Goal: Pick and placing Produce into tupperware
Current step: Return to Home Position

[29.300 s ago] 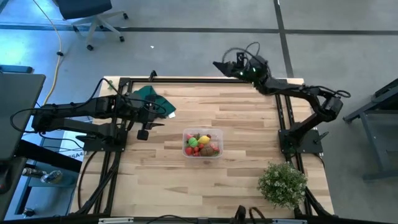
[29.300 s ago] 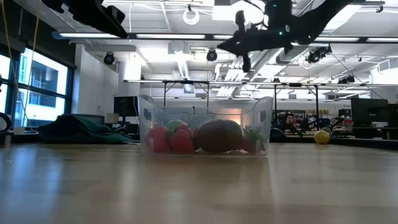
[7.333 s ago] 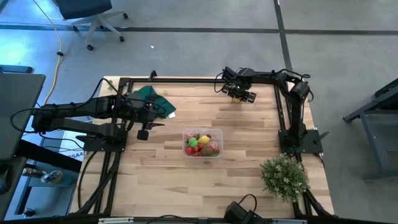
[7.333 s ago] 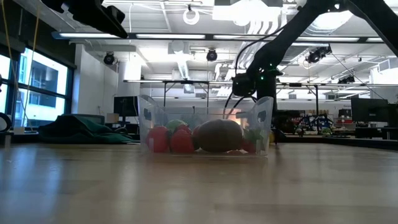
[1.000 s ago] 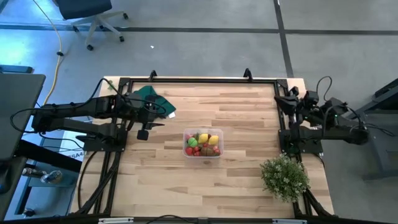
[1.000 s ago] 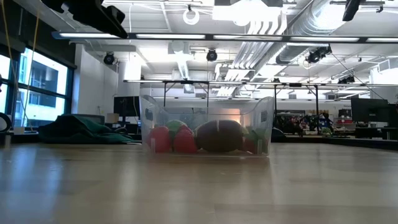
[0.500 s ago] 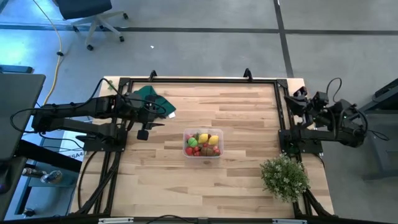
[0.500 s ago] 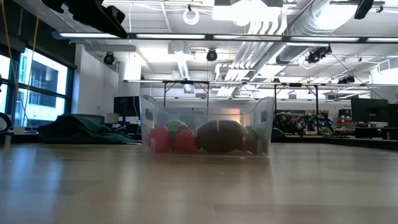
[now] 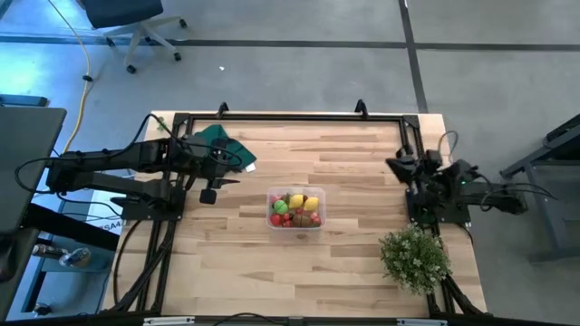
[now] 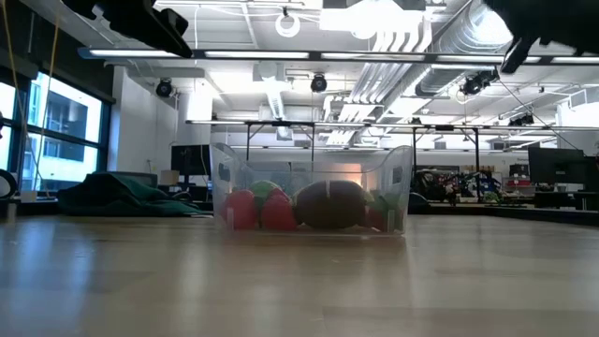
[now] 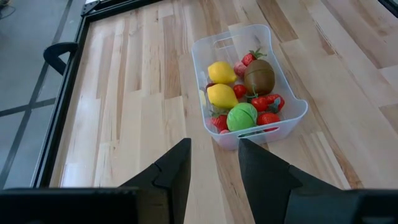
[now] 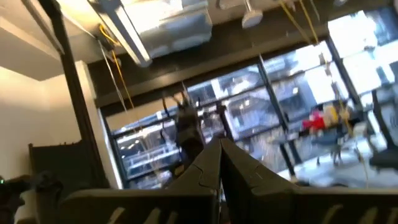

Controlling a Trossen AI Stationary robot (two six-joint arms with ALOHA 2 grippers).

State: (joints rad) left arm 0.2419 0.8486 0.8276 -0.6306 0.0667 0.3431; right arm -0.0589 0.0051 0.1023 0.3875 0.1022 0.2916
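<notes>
A desk of pale wood planks (image 9: 344, 181) in a black frame stands on a grey concrete floor, with a dark office chair (image 9: 127, 23) beyond its back edge. The low view shows ceiling lights, ducts and tall windows.

One clear rectangular plastic tub (image 11: 292, 118) sits near the desk's middle. It holds the toy produce (image 11: 242, 116): two yellow pieces, one brown, one green and at least five red.

One dark green cloth (image 9: 222, 145) lies at the back left corner. One bushy pale-green plant (image 9: 413, 258) stands at the front right.

The left claw (image 11: 214, 143) hangs near the left edge – fingers apart, empty. The right claw (image 12: 219, 149) is at the right edge, fingers pressed together on nothing.
</notes>
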